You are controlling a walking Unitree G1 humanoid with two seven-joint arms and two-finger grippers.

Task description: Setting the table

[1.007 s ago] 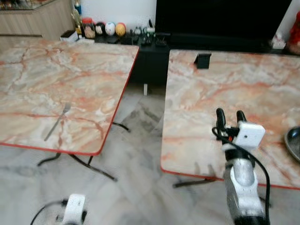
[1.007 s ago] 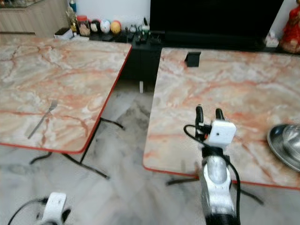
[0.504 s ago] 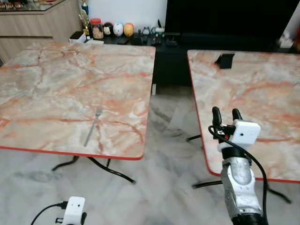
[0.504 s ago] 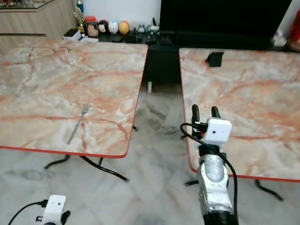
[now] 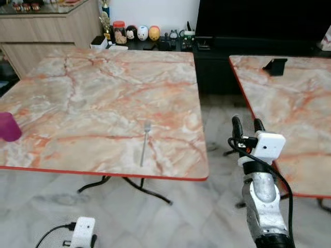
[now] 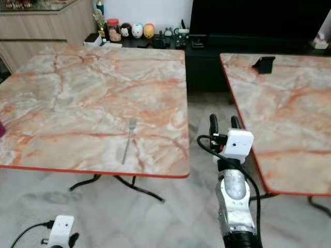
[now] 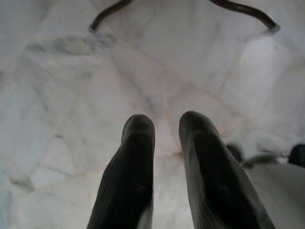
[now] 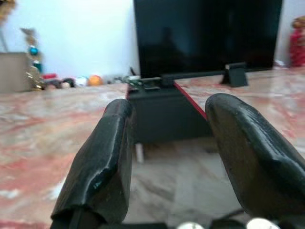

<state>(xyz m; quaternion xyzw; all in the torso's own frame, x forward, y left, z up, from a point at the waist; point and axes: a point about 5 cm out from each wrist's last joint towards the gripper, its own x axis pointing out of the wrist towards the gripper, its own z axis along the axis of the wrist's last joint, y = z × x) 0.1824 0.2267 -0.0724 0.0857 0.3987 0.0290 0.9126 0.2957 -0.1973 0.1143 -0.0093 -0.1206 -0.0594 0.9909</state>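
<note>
two marble tables: one (image 5: 103, 98) across the left and centre of the frame, one (image 5: 295, 119) at the right edge. one fork (image 5: 144, 142) near the centre. one purple cup (image 5: 9, 127) at the far left. one black stand (image 5: 274, 66) at upper right. two grippers: right (image 5: 243, 122), left (image 7: 164, 125).

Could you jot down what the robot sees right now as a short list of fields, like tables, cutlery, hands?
Tables: two marble-look tables, left table and right table, with a gap of floor between them
Cutlery: fork lying flat near the left table's front edge
Cup: purple cup at the left table's left edge
Right gripper: raised over the gap, open, holding nothing
Left gripper: hanging low over the floor, slightly open, holding nothing
</note>
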